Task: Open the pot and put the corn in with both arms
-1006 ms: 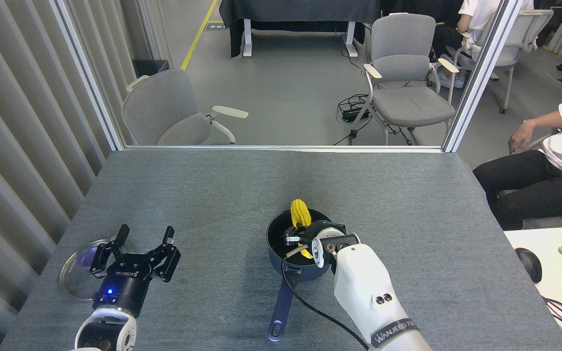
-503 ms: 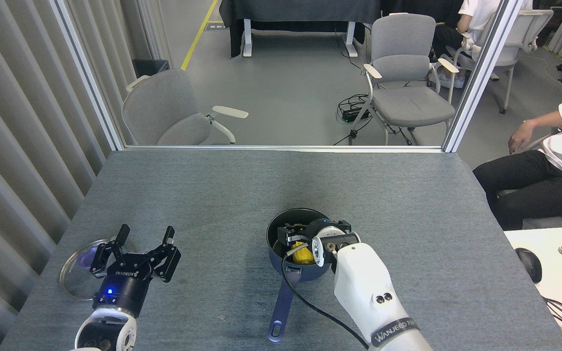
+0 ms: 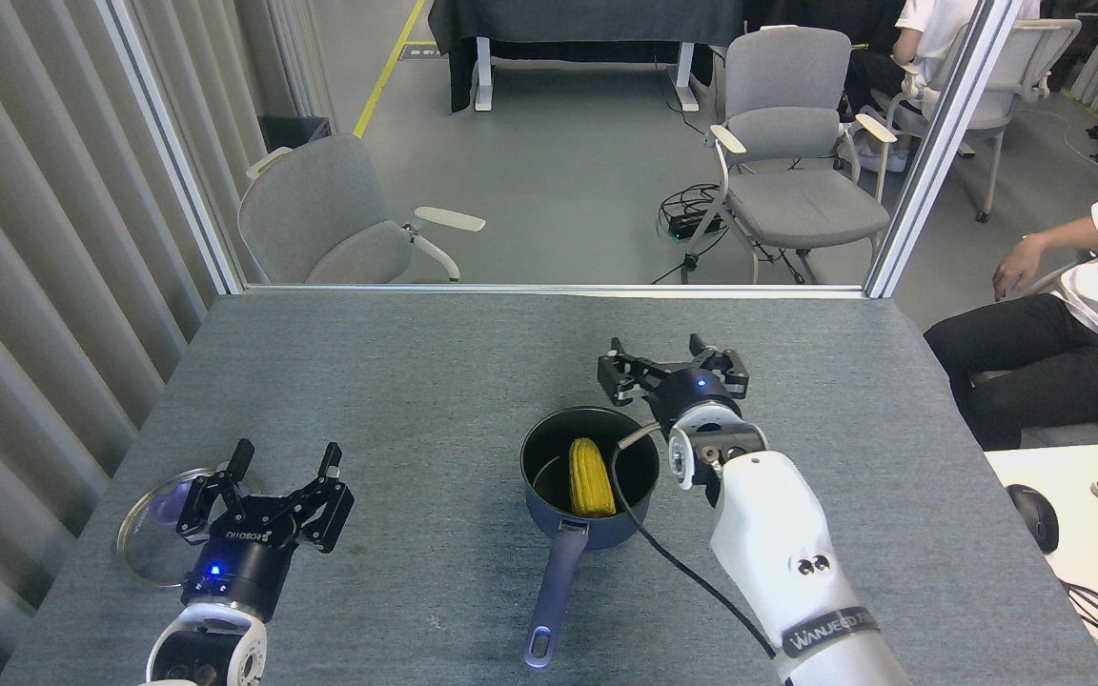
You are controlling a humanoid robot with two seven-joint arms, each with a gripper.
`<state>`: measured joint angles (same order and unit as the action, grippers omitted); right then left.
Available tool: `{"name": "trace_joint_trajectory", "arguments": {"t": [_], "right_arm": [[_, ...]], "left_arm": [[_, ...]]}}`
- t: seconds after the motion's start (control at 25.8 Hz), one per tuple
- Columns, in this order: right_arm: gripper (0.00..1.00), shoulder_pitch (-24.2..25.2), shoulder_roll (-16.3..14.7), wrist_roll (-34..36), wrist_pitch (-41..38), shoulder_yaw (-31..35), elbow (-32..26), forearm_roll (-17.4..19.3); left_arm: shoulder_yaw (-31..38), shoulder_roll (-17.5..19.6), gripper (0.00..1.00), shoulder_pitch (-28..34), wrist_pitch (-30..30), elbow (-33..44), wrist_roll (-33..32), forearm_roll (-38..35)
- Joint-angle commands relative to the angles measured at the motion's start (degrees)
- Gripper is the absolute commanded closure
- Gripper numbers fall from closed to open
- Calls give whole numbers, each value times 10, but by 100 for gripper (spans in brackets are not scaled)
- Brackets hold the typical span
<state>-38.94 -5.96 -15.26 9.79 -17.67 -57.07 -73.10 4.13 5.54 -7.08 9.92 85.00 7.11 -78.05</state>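
Near left: left gripper point(image 3: 284, 474) spread open and empty, just right of the glass lid point(image 3: 151, 534) lying flat on the grey table point(image 3: 416, 381). Centre: corn point(image 3: 590, 476) lies in the uncovered pot point(image 3: 587, 476), long axis near-to-far. Right gripper point(image 3: 671, 369) hovers open and empty just beyond the far rim, the farther arm; task judged essentially complete.

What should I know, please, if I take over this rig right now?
Left gripper: open, empty, hovering beside the round glass lid lying flat on the grey table.
Right gripper: open, empty, raised just beyond the pot.
Small dark blue saucepan: uncovered, long handle pointing toward the robot.
Bright yellow corn cob: lying inside the pot.
Done: lid off, corn in.
Left: nothing visible except, probably, retracting both arms.
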Motion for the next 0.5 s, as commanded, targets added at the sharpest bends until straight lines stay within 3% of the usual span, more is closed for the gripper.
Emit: {"name": "trace_joint_trajectory", "arguments": {"t": [0.0,0.19,0.46], "right_arm": [[0,32,-31,89,-7,46,-29,3],[0,114,-89,147,-64,93,-81,3],[0,289,-97,148,-101,170,-242,0]], "left_arm": [[0,0,1,0,0,0,0,0],[0,0,1,0,0,1,0,0],[0,-1,1,1,0,2,0,0]]}}
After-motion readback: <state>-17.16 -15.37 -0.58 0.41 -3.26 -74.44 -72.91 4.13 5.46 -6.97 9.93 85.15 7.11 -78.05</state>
